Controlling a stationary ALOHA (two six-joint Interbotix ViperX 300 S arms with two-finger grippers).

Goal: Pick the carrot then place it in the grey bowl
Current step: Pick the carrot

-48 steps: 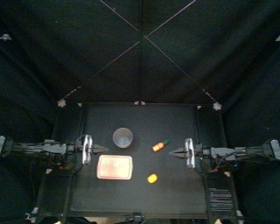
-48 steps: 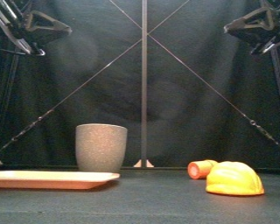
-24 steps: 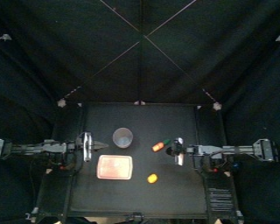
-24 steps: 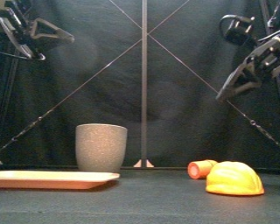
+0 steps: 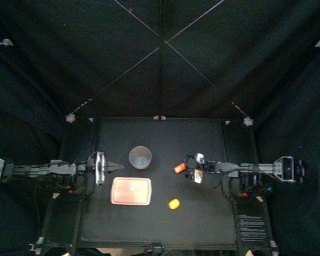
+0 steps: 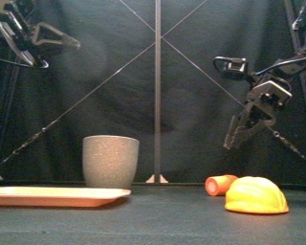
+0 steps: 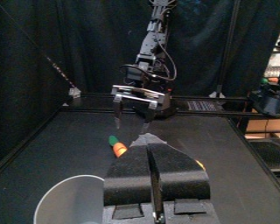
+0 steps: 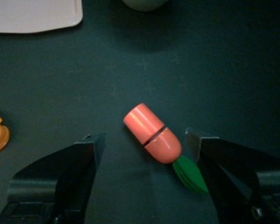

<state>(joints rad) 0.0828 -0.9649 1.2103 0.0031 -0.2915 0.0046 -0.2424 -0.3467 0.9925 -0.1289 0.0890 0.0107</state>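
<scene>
Black curtains are closing in the booth on three sides, and I'm looking down on the small black table (image 5: 203,215). I'm seeing the orange toy carrot with a green top (image 8: 154,134) lying flat on the table, to the right of the tall grey speckled cup (image 6: 111,161) and apart from it. The right claw (image 8: 143,138) is hovering above the carrot. Its jaws are spread wide, and in the right wrist view the carrot is sitting in the gap between them, touching neither. From the front I'm seeing that claw tilted down and clear of the table, with open air under its tips.

The flat pink tray (image 5: 129,190) is lying in front of the cup, towards the left. The yellow rounded toy (image 6: 255,195) is sitting near the carrot, closer to the front edge. The grey cup is standing upright; I cannot tell what is inside.

The left claw (image 7: 153,138) is resting raised at the left side of the table with its jaws pressed together, gripping nothing and pointing across at the carrot.
</scene>
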